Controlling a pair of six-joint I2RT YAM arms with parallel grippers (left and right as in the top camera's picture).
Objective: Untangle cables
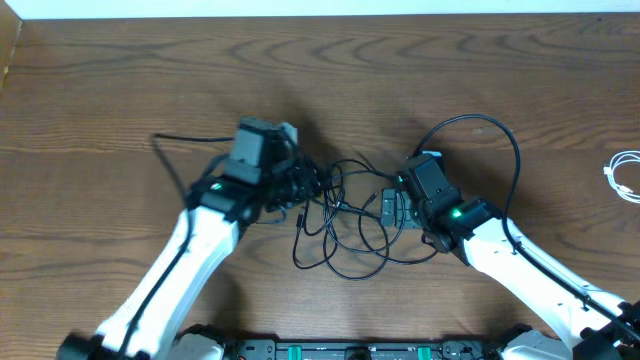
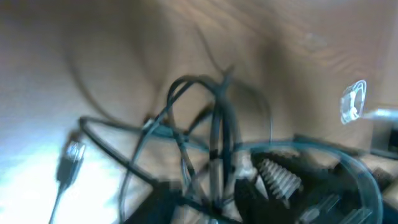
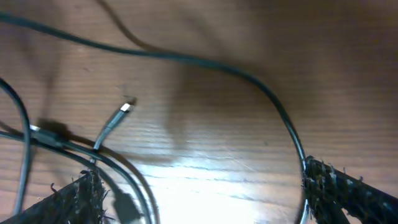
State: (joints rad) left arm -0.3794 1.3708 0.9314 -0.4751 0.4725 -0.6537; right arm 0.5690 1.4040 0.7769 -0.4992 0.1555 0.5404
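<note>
Black cables (image 1: pixel 328 200) lie in a loose tangle of overlapping loops at the centre of the wooden table (image 1: pixel 120 80), between the two arms. One white cable (image 1: pixel 624 178) lies coiled by itself at the right edge of the overhead frame, well apart from the tangle.

Left gripper (image 1: pixel 298 185) sits at the left side of the tangle, directly over its densest knot. In the left wrist view, several black strands rise in an arch from the lower centre of the frame, and a USB-type plug (image 2: pixel 71 158) lies on the table at lower left. This view is heavily blurred, but the jaws are closing on the raised strands.

Right gripper (image 3: pixel 199 177) sits at the right side of the tangle with its jaws spread wide and nothing held. Cable strands lie on the table between its fingers, and a small metal-tipped plug (image 3: pixel 126 107) rests at centre left of the right wrist view.
</note>
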